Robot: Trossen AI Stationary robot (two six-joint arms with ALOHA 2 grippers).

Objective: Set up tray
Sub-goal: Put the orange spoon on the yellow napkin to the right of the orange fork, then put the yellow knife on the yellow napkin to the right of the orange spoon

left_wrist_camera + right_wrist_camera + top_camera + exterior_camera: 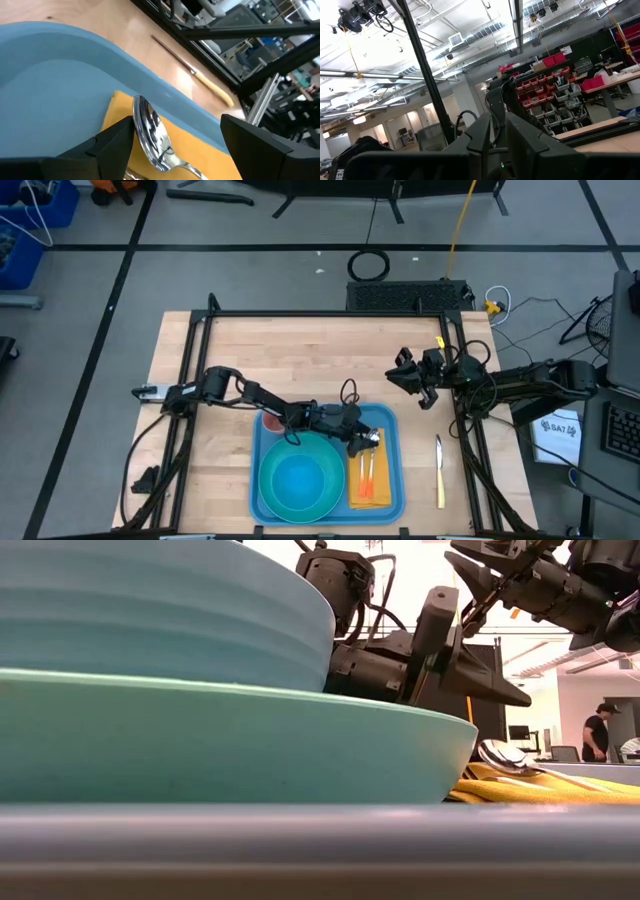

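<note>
No readable labels on the table items. The tray [392, 430] sits at the near middle of the table, holding a teal plate [300, 482] and a yellow napkin [371, 485]. Left gripper [366, 442] hangs over the napkin's far end, fingers [112, 145] spread wide either side of a spoon [152, 134] lying on the napkin, not squeezing it. Knife [438, 470] lies on wood beside the tray. Right gripper [412, 383] is raised at the table's right, fingers pressed together, empty.
</note>
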